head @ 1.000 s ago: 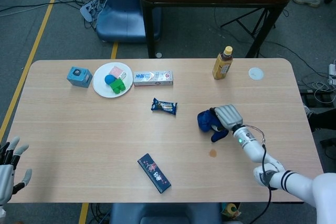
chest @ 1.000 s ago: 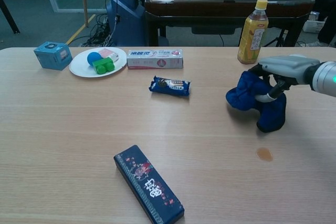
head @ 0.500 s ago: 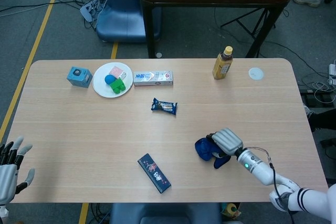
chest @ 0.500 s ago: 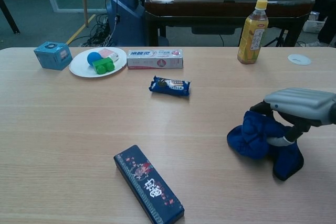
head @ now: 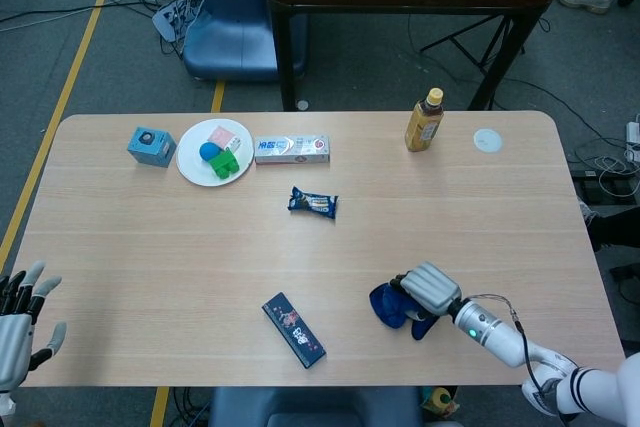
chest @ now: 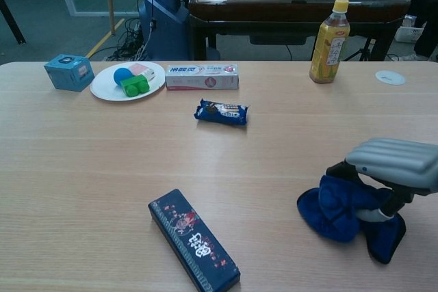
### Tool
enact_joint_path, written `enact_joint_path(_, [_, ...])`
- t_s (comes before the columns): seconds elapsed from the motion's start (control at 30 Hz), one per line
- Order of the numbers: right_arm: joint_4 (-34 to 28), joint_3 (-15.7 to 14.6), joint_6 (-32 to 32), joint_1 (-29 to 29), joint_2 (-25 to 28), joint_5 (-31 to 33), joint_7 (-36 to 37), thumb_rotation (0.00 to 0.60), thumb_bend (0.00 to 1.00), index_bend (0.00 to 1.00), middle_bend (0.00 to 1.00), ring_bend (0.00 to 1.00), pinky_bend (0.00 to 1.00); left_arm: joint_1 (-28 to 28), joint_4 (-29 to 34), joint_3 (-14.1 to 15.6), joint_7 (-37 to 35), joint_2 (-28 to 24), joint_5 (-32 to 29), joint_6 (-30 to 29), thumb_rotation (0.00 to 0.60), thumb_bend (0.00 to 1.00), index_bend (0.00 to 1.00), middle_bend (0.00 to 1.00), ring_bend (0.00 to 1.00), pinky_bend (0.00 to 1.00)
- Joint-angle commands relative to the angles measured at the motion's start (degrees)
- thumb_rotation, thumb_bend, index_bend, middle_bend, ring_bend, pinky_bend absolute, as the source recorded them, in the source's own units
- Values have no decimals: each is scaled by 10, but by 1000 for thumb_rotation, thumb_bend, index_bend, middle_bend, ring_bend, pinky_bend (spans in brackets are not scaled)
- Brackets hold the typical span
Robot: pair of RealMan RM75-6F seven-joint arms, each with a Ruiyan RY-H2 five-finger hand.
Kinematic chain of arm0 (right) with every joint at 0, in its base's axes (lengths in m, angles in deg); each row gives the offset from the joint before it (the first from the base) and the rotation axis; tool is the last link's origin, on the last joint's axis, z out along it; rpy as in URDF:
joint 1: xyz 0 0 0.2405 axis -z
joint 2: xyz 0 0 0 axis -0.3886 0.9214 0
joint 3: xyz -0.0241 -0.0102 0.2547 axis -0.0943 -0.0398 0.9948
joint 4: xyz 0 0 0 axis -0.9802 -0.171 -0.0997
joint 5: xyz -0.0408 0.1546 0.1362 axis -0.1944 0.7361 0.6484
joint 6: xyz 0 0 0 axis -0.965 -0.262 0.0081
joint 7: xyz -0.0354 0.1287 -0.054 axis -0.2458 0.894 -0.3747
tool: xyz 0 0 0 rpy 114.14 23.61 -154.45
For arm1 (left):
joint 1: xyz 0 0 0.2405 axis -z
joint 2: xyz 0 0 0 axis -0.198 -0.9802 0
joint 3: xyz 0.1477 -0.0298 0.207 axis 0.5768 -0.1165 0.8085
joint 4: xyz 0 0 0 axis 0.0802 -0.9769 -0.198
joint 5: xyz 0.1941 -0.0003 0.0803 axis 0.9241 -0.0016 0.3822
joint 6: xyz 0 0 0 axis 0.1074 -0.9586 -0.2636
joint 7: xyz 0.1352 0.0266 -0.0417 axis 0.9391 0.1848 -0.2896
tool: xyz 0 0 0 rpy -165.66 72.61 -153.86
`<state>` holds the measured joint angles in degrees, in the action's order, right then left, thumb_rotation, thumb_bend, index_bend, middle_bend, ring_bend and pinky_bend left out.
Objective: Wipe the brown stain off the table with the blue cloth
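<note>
1. Currently the right hand (head: pixel 428 290) grips the blue cloth (chest: pixel 345 215), fingers curled over the top of the bundle, which bulges out to the left of the palm and hangs below it
2. Cloth is pressed to, or just above, the table (head: pixel 150 247) near the front edge; real contact cannot be told from either view
3. Brown stain is not visible in either current view. Judgement: it probably lies under the cloth or hand, so the wipe seems to be in progress
4. Left hand (head: pixel 18 322) sits far off at the front left corner, fingers spread, holding nothing; no part in this step
5. To do the step well: keep the palm low so the cloth's underside stays flat on the wood, not just its trailing lobe
6. Use short back-and-forth strokes centred under the palm, steady light pressure; a bunched cloth can ride over a spot without rubbing it
7. Keep the grasp firm enough that the cloth does not roll out from under the fingers
8. Nearest object, the dark box (head: pixel 293 329), lies well to the left of the right hand; snack packet (head: pixel 313 203) and bottle (head: pixel 424 120) are far beyond it. Strokes of modest reach should touch none
9. Lift and check the wood before calling it done
</note>
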<state>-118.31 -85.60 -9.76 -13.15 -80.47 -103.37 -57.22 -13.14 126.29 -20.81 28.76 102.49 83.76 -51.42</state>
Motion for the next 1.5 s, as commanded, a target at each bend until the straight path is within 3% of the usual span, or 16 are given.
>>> enact_joint_path(0.03, [29, 20, -8, -4, -18, 18, -13, 600, 627, 696, 558, 551, 732, -3, 0, 1, -3, -2, -1, -2, 600, 335, 192, 0, 49, 0])
enact_joint_path(0.4, [135, 76, -55, -27, -75, 82, -21, 600, 626, 695, 558, 550, 732, -9, -8, 2, -17, -3, -2, -8, 600, 335, 192, 0, 49, 0])
enact_joint_path(1.1, [-18, -28, 29, 13, 8, -27, -4, 600, 623, 701, 566, 555, 732, -3, -7, 2, -11, 1, 4, 0, 600, 335, 192, 0, 49, 0])
enact_joint_path(1.27, [-6, -21, 22, 10, 2, -21, -9, 600, 622, 701, 566, 556, 732, -1, -7, 2, -10, 2, 5, 1, 600, 335, 192, 0, 49, 0])
enact_joint_path(1.5, [46, 17, -15, -7, -29, 16, -19, 600, 622, 701, 566, 556, 732, -2, -7, 1, -9, 1, 2, 1, 600, 335, 192, 0, 49, 0])
